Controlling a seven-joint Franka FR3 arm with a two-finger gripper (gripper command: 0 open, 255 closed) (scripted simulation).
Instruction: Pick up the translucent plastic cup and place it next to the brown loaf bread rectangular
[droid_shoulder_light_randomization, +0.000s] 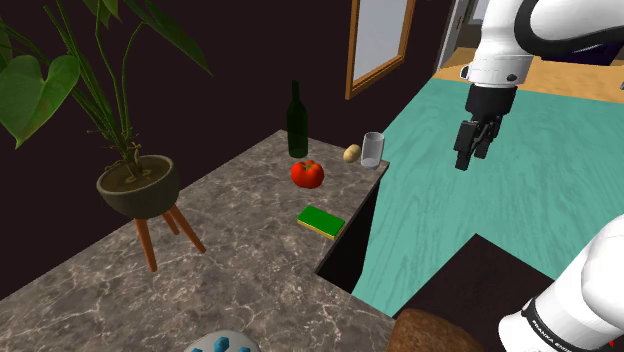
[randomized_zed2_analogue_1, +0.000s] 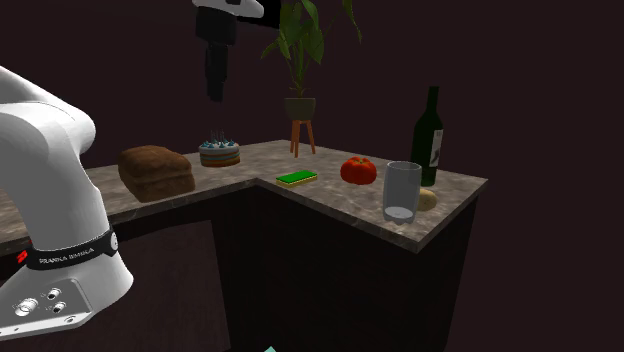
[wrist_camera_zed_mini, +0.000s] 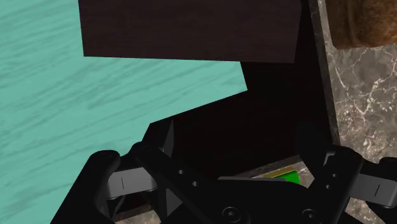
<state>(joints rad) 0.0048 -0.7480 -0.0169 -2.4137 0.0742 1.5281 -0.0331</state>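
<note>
L-shaped marbled countertop (droid_shoulder_light_randomization: 230, 260) beside a teal floor (droid_shoulder_light_randomization: 520, 190). White arm (droid_shoulder_light_randomization: 505, 40) reaches over the floor. Its black gripper (droid_shoulder_light_randomization: 474, 150) hangs clear of the counter, jaws wide, holding nothing. Potted plant (droid_shoulder_light_randomization: 140, 185) stands on a three-legged stool. Brown loaf (randomized_zed2_analogue_1: 155, 172) lies at the counter end nearest the robot. Dark green bottle (droid_shoulder_light_randomization: 297, 122) stands upright at the far end. The translucent cup (droid_shoulder_light_randomization: 372, 150) stands upright at the far counter corner, well apart from the loaf, just beside a small potato (droid_shoulder_light_randomization: 351, 153). Red tomato (droid_shoulder_light_randomization: 307, 173) and green sponge (droid_shoulder_light_randomization: 320, 221) lie in between.
</note>
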